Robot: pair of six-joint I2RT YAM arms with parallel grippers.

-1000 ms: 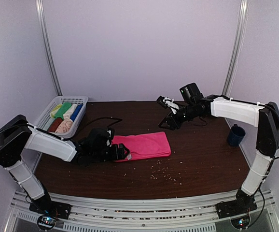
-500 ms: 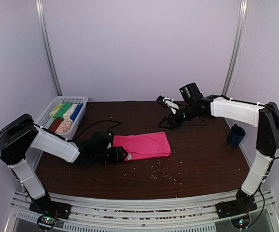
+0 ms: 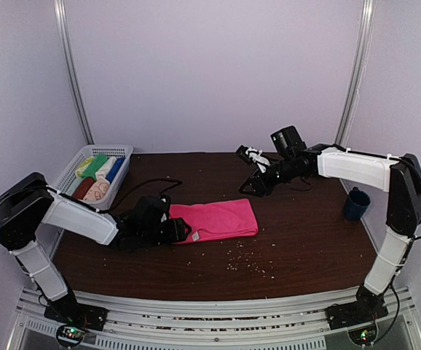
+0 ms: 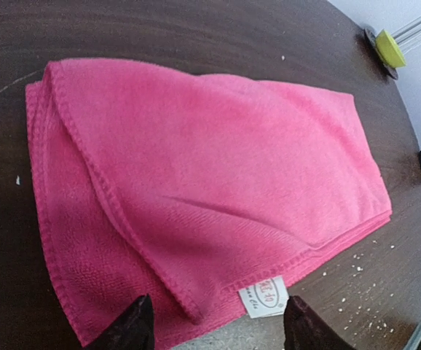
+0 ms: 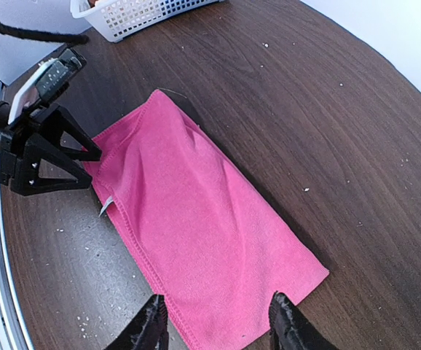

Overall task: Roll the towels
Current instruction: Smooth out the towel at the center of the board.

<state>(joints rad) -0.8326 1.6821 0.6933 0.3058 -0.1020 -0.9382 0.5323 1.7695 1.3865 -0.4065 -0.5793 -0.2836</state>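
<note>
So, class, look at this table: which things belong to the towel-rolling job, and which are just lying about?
Part of the job:
- pink towel, lying flat
- coloured towels, stored at far left
- left gripper, open at the pink towel's edge
- white mesh basket holding the coloured towels

Just lying about:
- dark blue mug
- pale crumbs

We see a lab test cell: plain white panel walls with metal corner posts enclosing a dark wood-grain surface.
</note>
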